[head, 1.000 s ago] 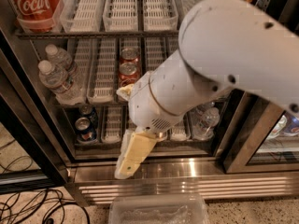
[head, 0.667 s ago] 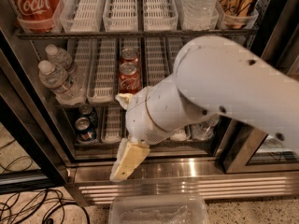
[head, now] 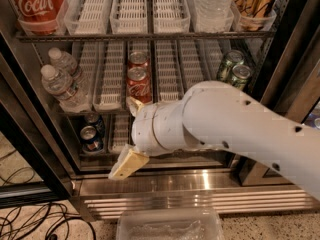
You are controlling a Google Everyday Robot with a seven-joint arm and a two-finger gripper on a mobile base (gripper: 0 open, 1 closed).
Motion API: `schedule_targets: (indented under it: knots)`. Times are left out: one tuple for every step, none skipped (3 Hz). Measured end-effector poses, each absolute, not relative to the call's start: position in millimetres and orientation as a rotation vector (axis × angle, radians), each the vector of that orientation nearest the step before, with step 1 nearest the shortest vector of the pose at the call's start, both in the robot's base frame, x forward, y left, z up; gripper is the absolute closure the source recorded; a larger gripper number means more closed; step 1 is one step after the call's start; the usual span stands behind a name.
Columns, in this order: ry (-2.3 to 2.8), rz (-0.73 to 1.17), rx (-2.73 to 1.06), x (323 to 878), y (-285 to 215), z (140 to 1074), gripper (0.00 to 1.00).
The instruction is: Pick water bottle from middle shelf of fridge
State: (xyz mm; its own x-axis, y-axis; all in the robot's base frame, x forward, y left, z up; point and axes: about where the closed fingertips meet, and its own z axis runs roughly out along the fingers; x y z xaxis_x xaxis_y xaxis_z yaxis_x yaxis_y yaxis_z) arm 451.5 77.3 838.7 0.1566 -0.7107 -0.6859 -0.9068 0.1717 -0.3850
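Note:
Two water bottles stand at the left end of the middle shelf [head: 167,71] of the fridge [head: 200,181]: a front one [head: 61,88] and one behind it [head: 69,64], both clear with white caps. My gripper [head: 129,134] is in front of the lower shelves, right of and below the bottles and not touching them. Its cream fingers are spread apart, one finger [head: 128,164] low and one tip [head: 134,104] by the red cans, with nothing between them. My white arm [head: 235,129] covers the lower right of the fridge.
Two red cola cans [head: 138,80] stand mid-shelf and green cans [head: 234,68] at the right. The top shelf holds a cola can [head: 37,4] and a wide ribbed bottle [head: 212,4]. Dark cans [head: 90,136] sit below. A clear bin [head: 170,226] and cables [head: 30,224] lie on the floor.
My arm has dropped lower and swung, uncovering the right side of the shelves and the green cans. The gripper has shifted slightly left. The bottles have not moved.

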Motion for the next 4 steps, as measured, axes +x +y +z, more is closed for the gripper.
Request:
schedule_targets:
  knots:
    - [1.62,0.263,-1.45,471.1,80.0,835.8,0.0]
    - [1.647,0.234,-1.309,489.8,83.6,841.2,0.0]
    - [1.647,0.234,-1.309,489.8,83.6,841.2,0.0]
    - [1.609,0.26,-1.304,488.3,99.6,839.7,0.0]
